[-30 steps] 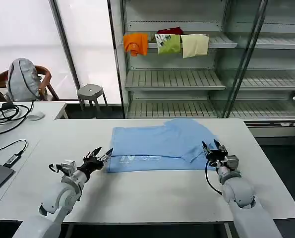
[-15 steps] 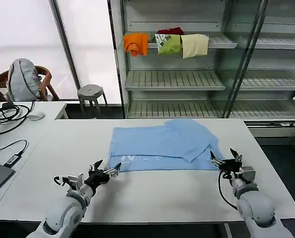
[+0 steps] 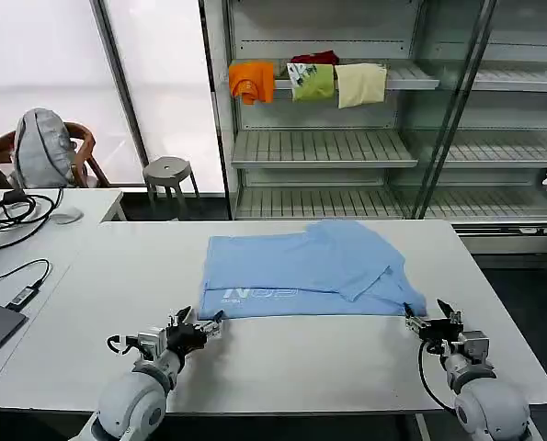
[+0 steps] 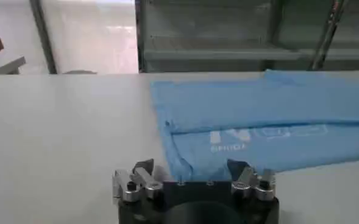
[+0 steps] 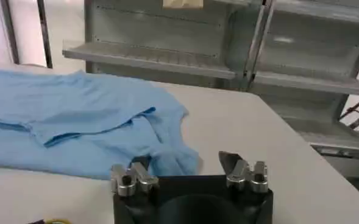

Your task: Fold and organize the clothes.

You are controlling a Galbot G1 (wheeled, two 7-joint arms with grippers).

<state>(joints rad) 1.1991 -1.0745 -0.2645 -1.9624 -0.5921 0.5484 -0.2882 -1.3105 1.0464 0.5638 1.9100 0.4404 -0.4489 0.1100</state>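
The T-shirt (image 3: 305, 269) lies flat in the centre of the head view, on the white table (image 3: 282, 358), folded along its length with a sleeve and a loose flap laid over the right half. Its faint whitish lettering (image 3: 259, 294) sits near the lower left edge and is too washed out to read. In the left wrist view the T-shirt (image 4: 270, 119) runs off the right edge of the frame, so its far end is cut off; the lettering (image 4: 255, 137) there is also blurred. In the right wrist view the T-shirt (image 5: 75, 122) is cut by the left edge, with a bunched corner near the frame's lower middle.

The left gripper (image 3: 199, 328) sits at the lower left of the head view, just below the T-shirt's near left corner, fingers spread apart and holding nothing. In its own wrist view the left gripper (image 4: 191, 172) shows both fingers apart at the bottom of the frame, with the cloth edge just beyond them; whether they touch it is hard to tell.

The right gripper (image 3: 433, 317) is at the lower right, just beside the T-shirt's near right corner, also spread and empty. In the right wrist view the right gripper (image 5: 188, 165) has the bunched corner just past its fingers. Both arms are cut off by the bottom edge
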